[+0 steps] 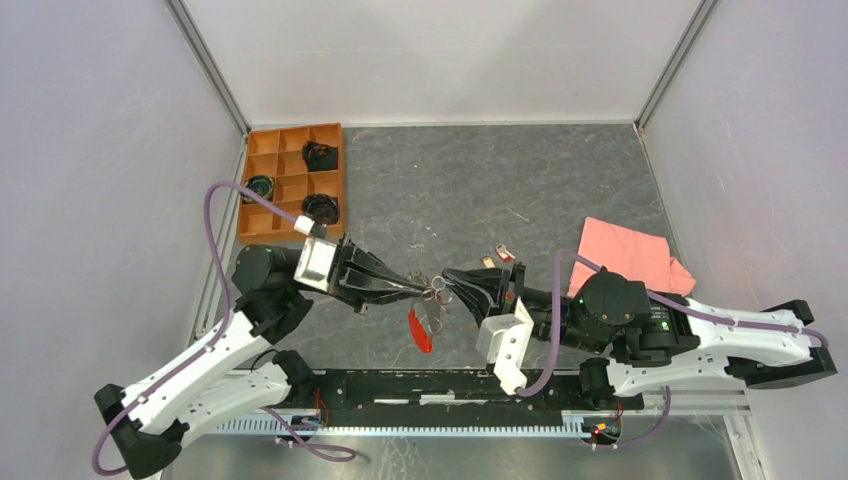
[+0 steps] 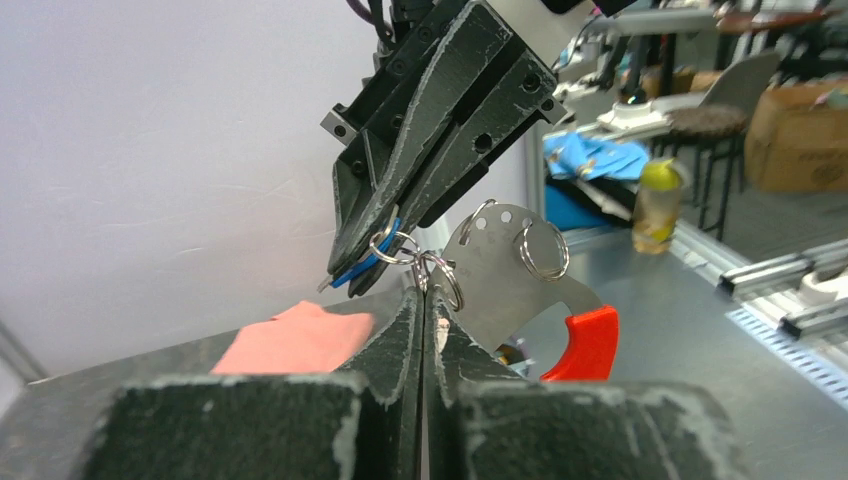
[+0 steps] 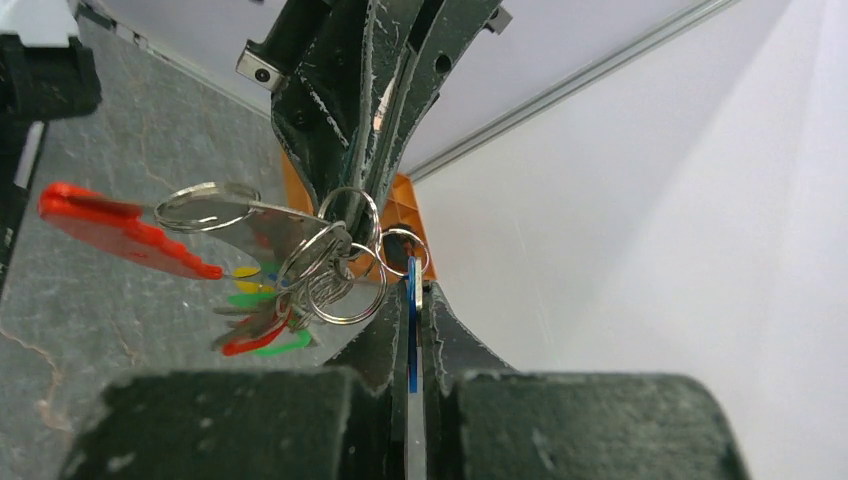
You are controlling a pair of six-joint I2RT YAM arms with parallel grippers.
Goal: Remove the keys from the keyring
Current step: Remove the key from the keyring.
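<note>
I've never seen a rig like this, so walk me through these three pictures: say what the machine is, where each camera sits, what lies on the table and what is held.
It is two robot arms bolted at the near edge of a table, each ending in a two-finger gripper. The wide picture looks down from above; the other two come from a camera on each wrist. On the table lie a pink cloth and an orange tray with compartments. The left gripper is shut on the keyring, and the right gripper pinches one blue key of the bunch.
</note>
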